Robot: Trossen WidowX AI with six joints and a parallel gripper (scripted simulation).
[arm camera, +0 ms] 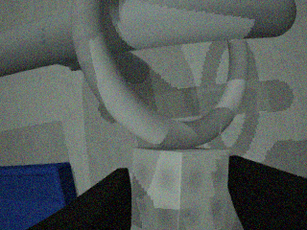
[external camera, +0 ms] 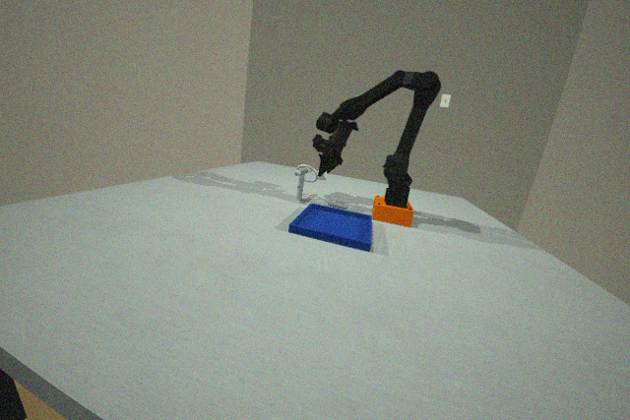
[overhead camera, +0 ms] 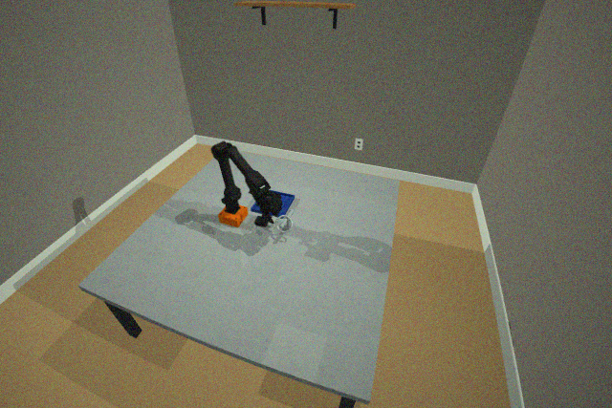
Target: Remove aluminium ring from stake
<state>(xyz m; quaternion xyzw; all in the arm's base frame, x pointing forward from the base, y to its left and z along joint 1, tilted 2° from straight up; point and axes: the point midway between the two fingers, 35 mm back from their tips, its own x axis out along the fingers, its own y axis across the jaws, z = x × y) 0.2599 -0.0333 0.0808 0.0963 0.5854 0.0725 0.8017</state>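
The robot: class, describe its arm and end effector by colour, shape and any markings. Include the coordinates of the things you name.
The arm (overhead camera: 227, 174) (external camera: 419, 115) is matte black, with slim links and bulky rounded joints. The end effector (arm camera: 178, 172) has black, angular, tapering fingers. No cables or markings are discernible. The base (overhead camera: 227, 219) (external camera: 382, 210) is an orange block.

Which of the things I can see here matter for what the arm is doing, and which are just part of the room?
Part of the job:
- ring
- steel stake
- blue tray
- gripper

Just there:
- wooden shelf
- wall socket
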